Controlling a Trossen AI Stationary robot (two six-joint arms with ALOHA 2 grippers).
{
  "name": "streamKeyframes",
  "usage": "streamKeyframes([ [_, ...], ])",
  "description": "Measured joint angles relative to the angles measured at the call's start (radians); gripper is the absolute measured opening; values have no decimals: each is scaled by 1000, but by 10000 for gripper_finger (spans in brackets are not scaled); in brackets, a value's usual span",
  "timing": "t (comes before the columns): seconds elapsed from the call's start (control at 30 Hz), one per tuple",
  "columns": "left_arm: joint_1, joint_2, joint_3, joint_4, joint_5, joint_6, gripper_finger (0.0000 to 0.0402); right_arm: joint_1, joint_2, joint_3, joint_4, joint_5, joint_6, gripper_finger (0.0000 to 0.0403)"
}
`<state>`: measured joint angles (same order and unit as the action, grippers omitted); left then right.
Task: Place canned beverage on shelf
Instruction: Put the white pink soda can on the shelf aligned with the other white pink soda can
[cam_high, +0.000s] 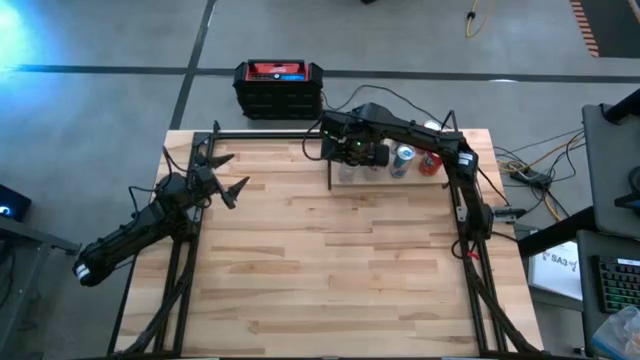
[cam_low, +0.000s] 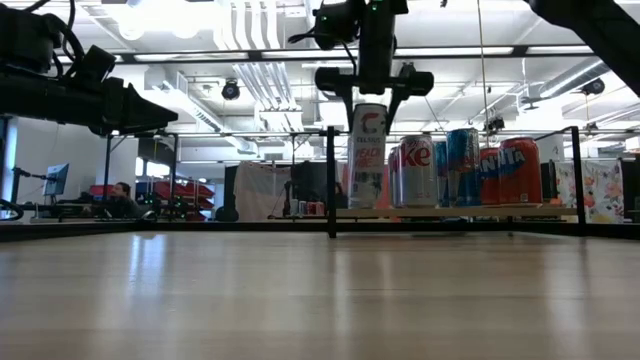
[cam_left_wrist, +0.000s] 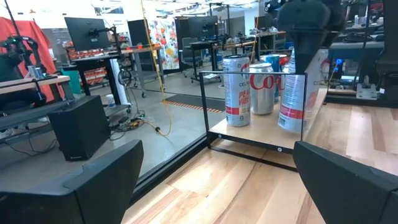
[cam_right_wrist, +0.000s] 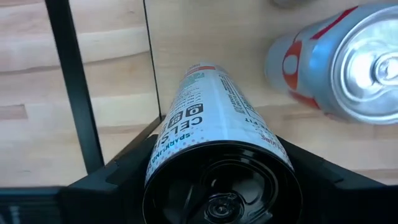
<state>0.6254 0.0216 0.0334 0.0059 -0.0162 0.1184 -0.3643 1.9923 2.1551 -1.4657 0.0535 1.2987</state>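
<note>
At the far right of the bench (cam_high: 330, 260), over the near-left corner of the shelf (cam_high: 440, 181): right claw (cam_high: 352, 152) pointing straight down, closed partway on the top of a tall white can (cam_low: 368, 155), fingers pressed to either side of its rim. Can upright, lettered "CELS…", base at or just above the shelf board; cannot tell from the low view whether it already rests there or hangs a hair clear. Just inside the black corner post (cam_low: 331, 180), which stands close on one side. On the other side, near but apart, a silver Coke can (cam_low: 417, 171), then a blue can (cam_low: 462, 166) and a red can (cam_low: 514, 170), all standing on the same board.

Left claw (cam_high: 222, 178) well apart, at the bench's left edge, spread to its widest, holding nothing, idle.

Step in hand, by judgement: the set-down itself, transport done, release not yet made. Next move calls for settling the base flat on the board, then opening straight and lifting vertically. Little room to spare: post on one flank, Coke can on the other. Any sideways drift while parting could tip the tall, narrow can or nudge its neighbour.
</note>
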Motion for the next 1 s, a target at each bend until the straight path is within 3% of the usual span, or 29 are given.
streamKeyframes([
  [0.77,0,0,0,0,0,0,398,-39,25,0,34,36,-80,254],
  [1.0,0,0,0,0,0,0,398,-39,25,0,39,36,-92,282],
])
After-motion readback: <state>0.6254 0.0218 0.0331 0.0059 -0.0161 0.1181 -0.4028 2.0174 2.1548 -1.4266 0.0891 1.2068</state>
